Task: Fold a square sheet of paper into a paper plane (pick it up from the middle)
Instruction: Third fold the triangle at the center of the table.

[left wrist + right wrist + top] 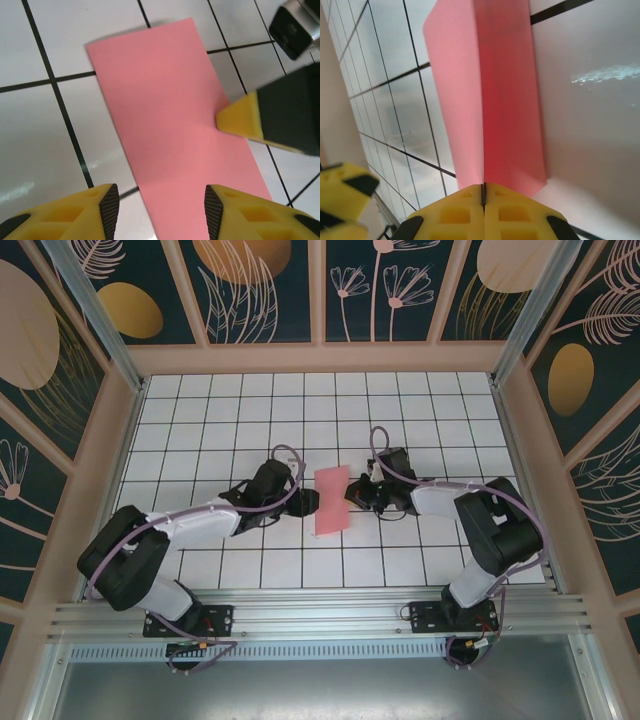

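Salmon-pink and unmarked, the square sheet of paper (332, 500) shows here as a narrow oblong lying near the middle of the table (200, 420), its long axis running roughly from 12 o'clock to 6 o'clock in the top view. In the right wrist view the sheet (490, 100) has a straight crease along its length, with a paler half to the left and a darker half to the right. In the left wrist view the sheet (170, 125) rests flat across black grid lines.

At the sheet's 3 o'clock, the right gripper (357, 498) meets its long edge. Seen from its own wrist, the right gripper (483, 192) has its yellow fingers pressed together, pinching the paper where the crease ends. One of its fingertips (240, 120) touches that edge in the left wrist view.

At the sheet's 9 o'clock stands the left gripper (304, 503). From its own wrist the left gripper (162, 205) is spread, with one end of the sheet lying on the table between its fingers.

The table is white with a black grid. Dark floral panels (260, 290) stand at 12 o'clock, and a metal rail (320, 615) runs at 6 o'clock.
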You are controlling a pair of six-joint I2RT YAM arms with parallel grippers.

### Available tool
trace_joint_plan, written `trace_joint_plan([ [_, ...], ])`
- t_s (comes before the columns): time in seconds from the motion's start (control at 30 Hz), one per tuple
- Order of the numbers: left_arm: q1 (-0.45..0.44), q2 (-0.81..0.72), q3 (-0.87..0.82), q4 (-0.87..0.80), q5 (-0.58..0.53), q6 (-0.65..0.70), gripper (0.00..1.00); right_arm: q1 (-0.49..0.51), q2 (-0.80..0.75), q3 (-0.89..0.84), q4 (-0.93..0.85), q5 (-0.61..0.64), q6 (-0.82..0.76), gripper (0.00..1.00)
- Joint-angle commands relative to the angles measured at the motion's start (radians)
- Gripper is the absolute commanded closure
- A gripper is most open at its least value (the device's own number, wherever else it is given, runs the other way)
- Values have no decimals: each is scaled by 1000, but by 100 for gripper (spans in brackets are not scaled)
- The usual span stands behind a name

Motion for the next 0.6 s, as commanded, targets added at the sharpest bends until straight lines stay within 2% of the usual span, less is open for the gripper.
trace_joint_plan([
  [0.0, -54, -60, -49, 31, -70, 99, 47, 24, -29, 6, 17, 78, 100, 100],
  [0.3, -264, -67, -45, 35, -289, 185, 45, 47, 18, 44, -28, 108, 117, 100],
  [0.57, -398, 58, 32, 1, -499, 278, 41, 47, 22, 58, -45, 113, 111, 100],
])
